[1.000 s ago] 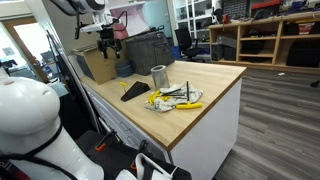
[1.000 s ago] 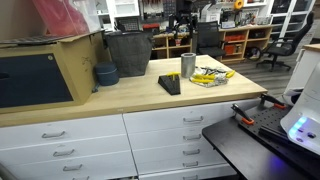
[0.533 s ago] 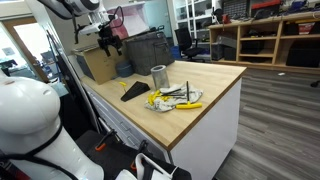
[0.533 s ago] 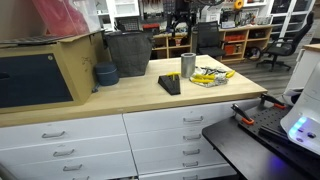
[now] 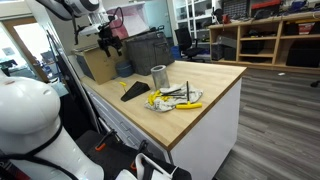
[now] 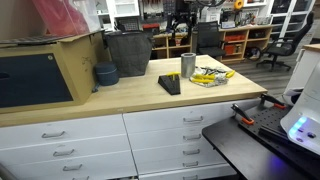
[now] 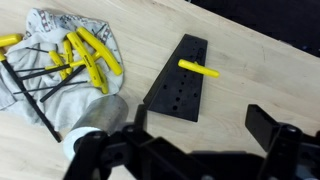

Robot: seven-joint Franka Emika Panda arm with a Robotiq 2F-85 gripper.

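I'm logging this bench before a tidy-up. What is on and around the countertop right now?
T-handle hex keys: several, yellow handles, lying on the cloth
cloth: one, grey-white, on the countertop beside the metal cup
key holder: one, black with holes, on the countertop, bearing one more yellow-handled key
metal cup: one, silver, upright near the holder
bin: one, dark, at the back of the countertop
bowl: blue, beside the bin; one or a stack, cannot tell
cardboard box: one, brown, at the countertop's end
countertop: one, light wood
drawers: several, white, under the countertop
end effector: one, black, open and empty, above cup and holder
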